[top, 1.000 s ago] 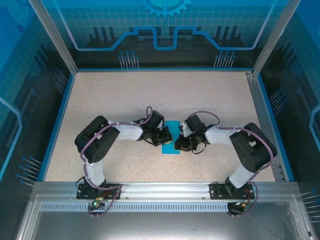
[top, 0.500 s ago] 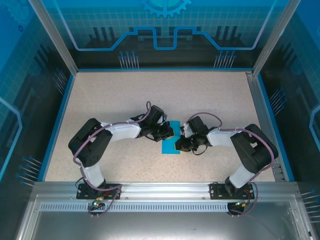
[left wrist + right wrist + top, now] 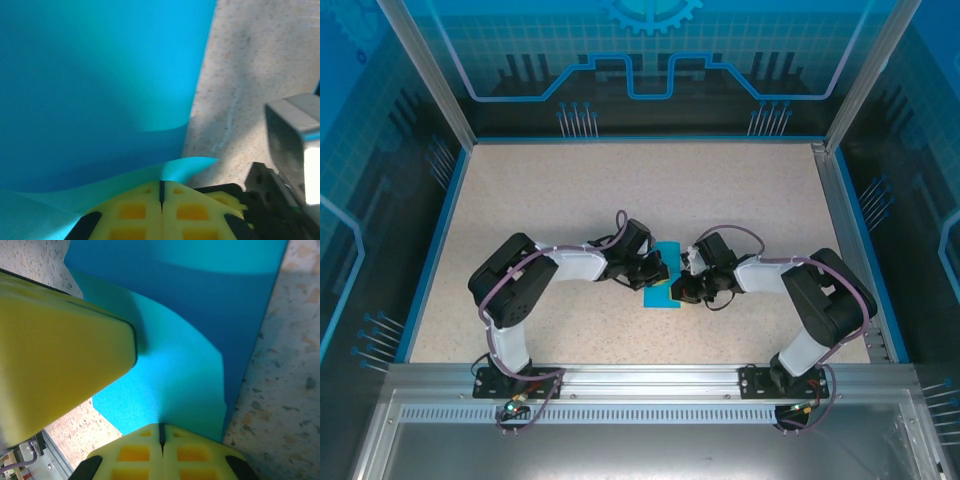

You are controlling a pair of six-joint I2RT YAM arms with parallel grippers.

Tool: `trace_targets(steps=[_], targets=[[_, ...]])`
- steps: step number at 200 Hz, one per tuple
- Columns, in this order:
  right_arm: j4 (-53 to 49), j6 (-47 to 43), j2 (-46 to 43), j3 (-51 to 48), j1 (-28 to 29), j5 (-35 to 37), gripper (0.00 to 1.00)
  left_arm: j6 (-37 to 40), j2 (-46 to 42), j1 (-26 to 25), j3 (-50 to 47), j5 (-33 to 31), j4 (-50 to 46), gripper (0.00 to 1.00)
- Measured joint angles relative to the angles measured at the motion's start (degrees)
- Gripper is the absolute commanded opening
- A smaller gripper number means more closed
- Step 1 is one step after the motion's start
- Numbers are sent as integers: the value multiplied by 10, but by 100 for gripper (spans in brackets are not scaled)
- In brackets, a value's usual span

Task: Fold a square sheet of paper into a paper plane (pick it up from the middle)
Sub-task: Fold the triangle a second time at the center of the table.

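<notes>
My two end effectors meet near the middle of the counter (image 3: 520, 190), over the square sheet of paper (image 3: 666, 252). The sheet lies slightly toward the near side, its long edges running away from me. In the overhead view a strip of its far part and its near left corner show between my wrists.

My left end effector (image 3: 161, 200) has its yellow pads pressed together, with a curled edge of the sheet caught at the seam. From there the sheet spreads flat over the speckled surface, its right edge straight and sharp. My right end effector (image 3: 161, 440) is likewise closed tight on a lifted flap of the sheet. The flap arches up from the flat layer beneath, and one yellow finger (image 3: 65, 365) of the left end effector sits close beside it.

Bare counter stretches wide on the far half and out to both sides, up to the blue rim (image 3: 640, 139). An aluminium rail (image 3: 640, 375) bounds the near edge.

A gear outline (image 3: 650, 12) is printed on the back panel.

Both my arms are bent, elbows swung outward and forearms angled in toward the centre.
</notes>
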Motion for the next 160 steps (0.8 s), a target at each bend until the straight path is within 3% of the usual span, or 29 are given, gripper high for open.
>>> trace_targets(steps=[160], targets=[[1, 0, -3, -4, -1, 2, 0, 46, 3, 1, -27, -37, 39, 0]])
